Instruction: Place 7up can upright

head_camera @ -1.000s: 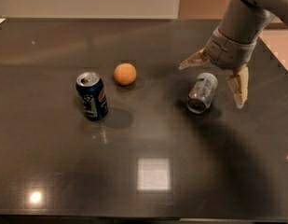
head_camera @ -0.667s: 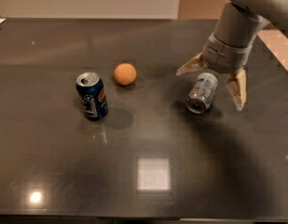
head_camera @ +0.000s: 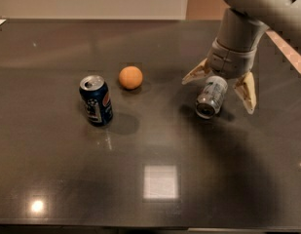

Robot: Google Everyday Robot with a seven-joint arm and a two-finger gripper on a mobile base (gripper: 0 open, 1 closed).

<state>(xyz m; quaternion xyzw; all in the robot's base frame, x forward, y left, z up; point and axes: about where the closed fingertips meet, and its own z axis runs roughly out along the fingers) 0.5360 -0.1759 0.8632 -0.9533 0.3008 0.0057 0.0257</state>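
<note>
The task is being left mostly undone at this moment: the 7up can (head_camera: 211, 96) is lying on its side on the bench (head_camera: 52, 169), directly beneath the hand (head_camera: 221, 83), with its silver end turned toward the camera, and nothing is yet being stood upright. The hand is being held released, its two fingers (head_camera: 246, 92) spread wide and lowered on either flank of the can, so that the can is being straddled rather than gripped; whether either finger is touching the metal cannot be told. What is judged to be remaining is the closing of the hand on the can, the lifting and turning of it, and the setting of it down on its base. Well apart from the hand, an orange ball (head_camera: 130, 77) is resting on the bench, and beyond that ball, farther again from the hand, a blue can (head_camera: 96, 100) is standing upright. Compared with the frame a second earlier, the can, the ball and the blue can are being found in the same places, while the hand is being carried slightly lower around the can and the arm above it is being brought more nearly vertical.
</note>
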